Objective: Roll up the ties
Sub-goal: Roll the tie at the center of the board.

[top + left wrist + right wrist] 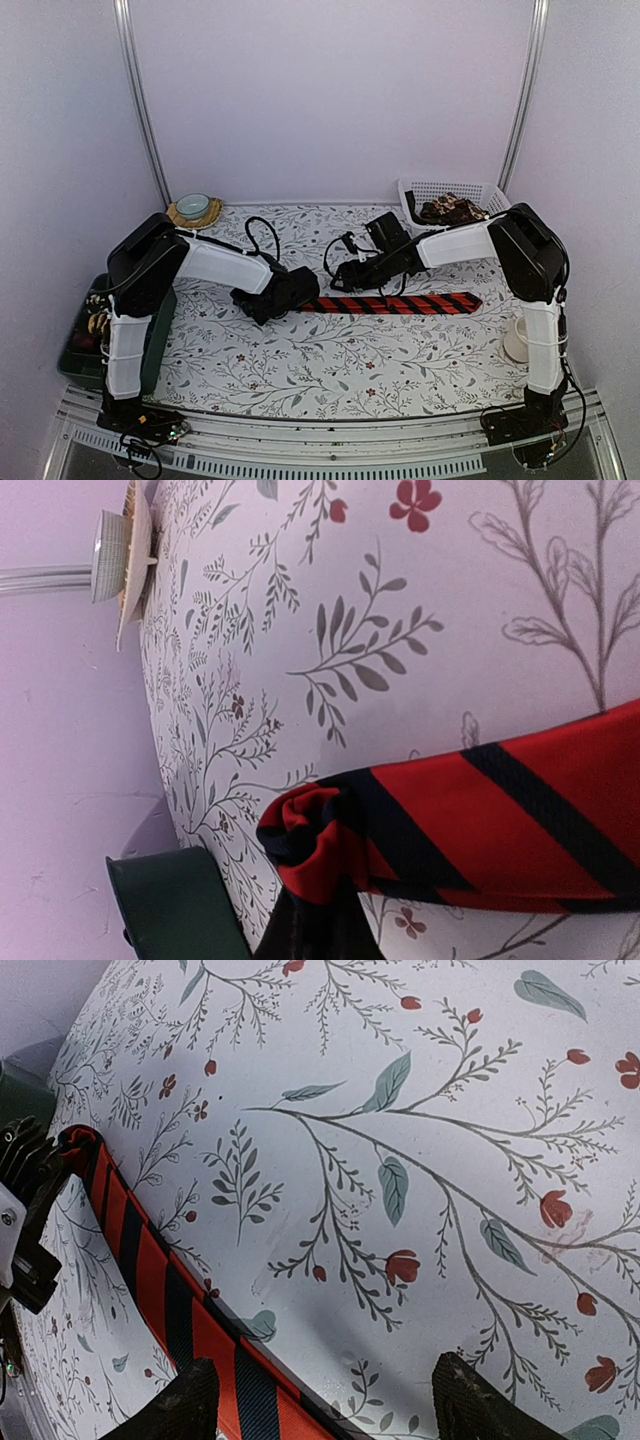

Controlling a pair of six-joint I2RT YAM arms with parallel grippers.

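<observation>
Pinching the striped tie (400, 303) by its curled end, left gripper (262, 303) shut; right gripper (325, 1410) gapes empty

A white tablecloth (420, 1110) printed with grey-green sprigs and small red flowers is seen across most of the frame. A red tie (150, 1270) with black diagonal stripes is laid flat on it, running from the left edge down to the bottom edge. The right gripper (325, 1370) is shown at the bottom with its two dark fingers (480, 1405) spread wide; the tie is passed between them, just beside the one nearer the picture's left side, and nothing is clamped. The tie's far end is met by the black left gripper (45, 1175). A dark green container (18, 1095) and a lilac wall (40, 1000) are glimpsed in the upper left corner.
</observation>
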